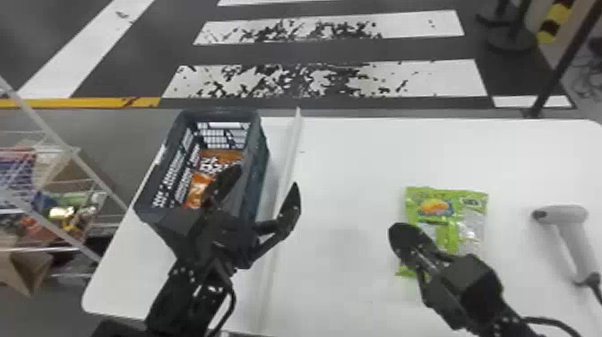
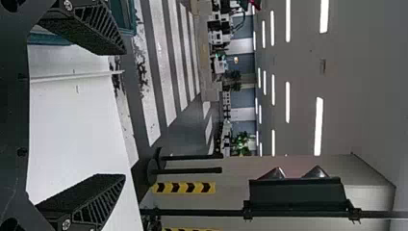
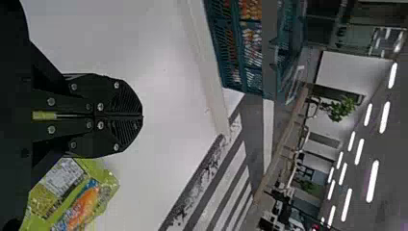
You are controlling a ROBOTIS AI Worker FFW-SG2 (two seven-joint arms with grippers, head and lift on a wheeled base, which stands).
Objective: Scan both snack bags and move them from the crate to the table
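Firstly, right tool (image 1: 396, 234), fingers closed together, is positioned by one green snack bag (image 1: 468, 208), laid on the worktop (image 1: 349, 179). Left tool (image 1: 267, 178), fingers spread wide, is placed near the crate (image 1: 258, 148). One scanner (image 1: 571, 219) is set right of the green bag. Farther, orange snack packaging (image 1: 221, 157) is contained in the crate. Beyond, striped floor (image 1: 327, 80) is seen.

Lime-green snack bag (image 1: 470, 208) (orange-patched, too)
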